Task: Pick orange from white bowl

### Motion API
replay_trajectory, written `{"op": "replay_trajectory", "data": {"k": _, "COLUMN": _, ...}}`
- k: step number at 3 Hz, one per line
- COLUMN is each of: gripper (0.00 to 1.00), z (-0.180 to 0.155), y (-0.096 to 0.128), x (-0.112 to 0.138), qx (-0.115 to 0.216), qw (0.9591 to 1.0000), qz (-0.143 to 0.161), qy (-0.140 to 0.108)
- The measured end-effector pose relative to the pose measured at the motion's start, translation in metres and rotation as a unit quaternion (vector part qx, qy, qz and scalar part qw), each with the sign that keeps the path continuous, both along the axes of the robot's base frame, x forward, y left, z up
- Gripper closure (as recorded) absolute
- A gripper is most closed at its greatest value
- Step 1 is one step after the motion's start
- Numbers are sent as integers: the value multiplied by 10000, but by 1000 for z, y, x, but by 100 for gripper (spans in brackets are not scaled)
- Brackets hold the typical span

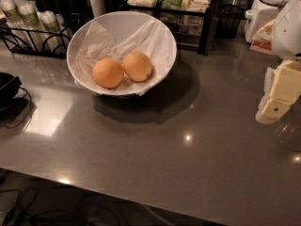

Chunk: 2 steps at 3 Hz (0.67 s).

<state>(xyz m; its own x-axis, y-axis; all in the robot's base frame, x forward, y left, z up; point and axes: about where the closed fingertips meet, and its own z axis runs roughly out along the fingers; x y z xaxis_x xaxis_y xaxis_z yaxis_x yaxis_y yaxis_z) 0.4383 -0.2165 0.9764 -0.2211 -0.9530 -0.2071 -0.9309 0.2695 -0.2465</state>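
The white bowl [162,34], wide and lined with crinkled white paper, stands tilted on the grey counter at the back left. Two round fruits lie side by side in it, touching. The orange [138,66] is the paler, yellowish one on the right. A deeper orange fruit [107,73] lies to its left. My gripper [276,100], cream and white, hangs at the far right edge of the view, well to the right of the bowl and apart from it, above the counter. Nothing shows in it.
A black wire rack with bottles [28,20] stands behind the bowl at the left. A black shelf of packets [181,6] stands behind it. A dark object with cables [8,91] is at the left edge. The counter's front edge [141,192] runs across the bottom.
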Motion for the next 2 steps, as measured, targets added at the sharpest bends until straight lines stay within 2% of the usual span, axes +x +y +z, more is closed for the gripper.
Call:
{"op": "replay_trajectory", "data": {"k": 1, "gripper": 0, "z": 1, "y": 1, "x": 0, "qx": 4, "qw": 10000, "qz": 5, "qy": -14}}
{"op": "replay_trajectory", "data": {"k": 2, "gripper": 0, "z": 7, "y": 35, "x": 19, "qx": 109, "qw": 9988, "qz": 443, "qy": -192}}
